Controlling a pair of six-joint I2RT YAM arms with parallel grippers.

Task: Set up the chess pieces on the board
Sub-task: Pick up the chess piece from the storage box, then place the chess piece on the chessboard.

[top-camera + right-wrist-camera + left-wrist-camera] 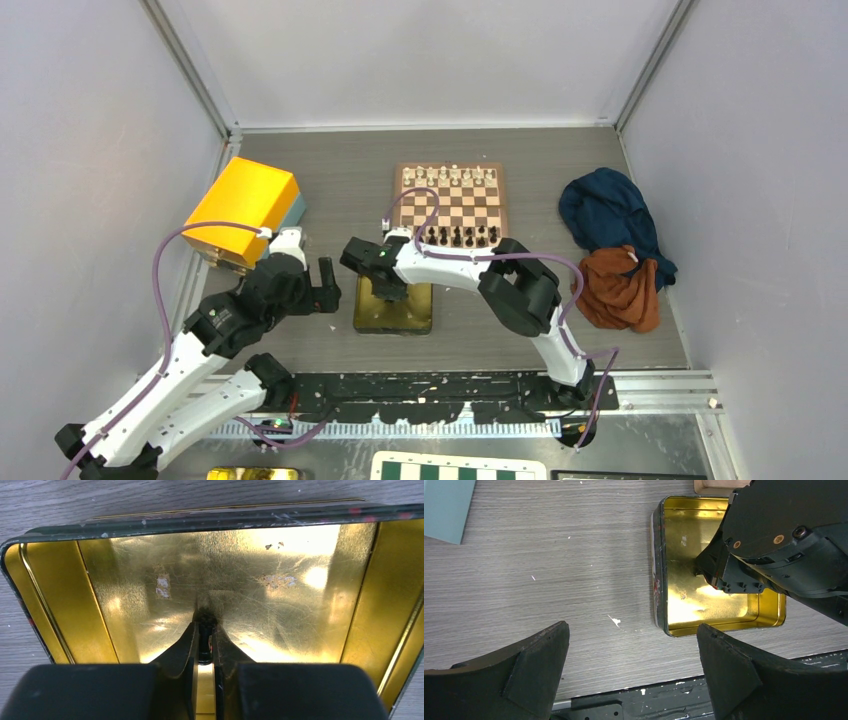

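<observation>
The board (pixel 449 208) lies at the back middle of the table. A row of cream-white chess pieces (pixel 447 175) stands on its far side and a row of black ones (pixel 458 236) on its near side. My right gripper (pixel 205 630) reaches down into an open gold tin (pixel 280 565), shut on a small black chess piece (pixel 204 642) just above the tin's floor. My left gripper (pixel 633 635) hangs open over bare table, left of the tin (pixel 684 600), with nothing between its fingers.
A yellow box (pixel 245 205) stands at the back left. A blue cloth (pixel 605 215) and an orange cloth (pixel 620 290) lie to the right of the board. A green-and-white checkered board (pixel 455 468) lies past the table's near edge.
</observation>
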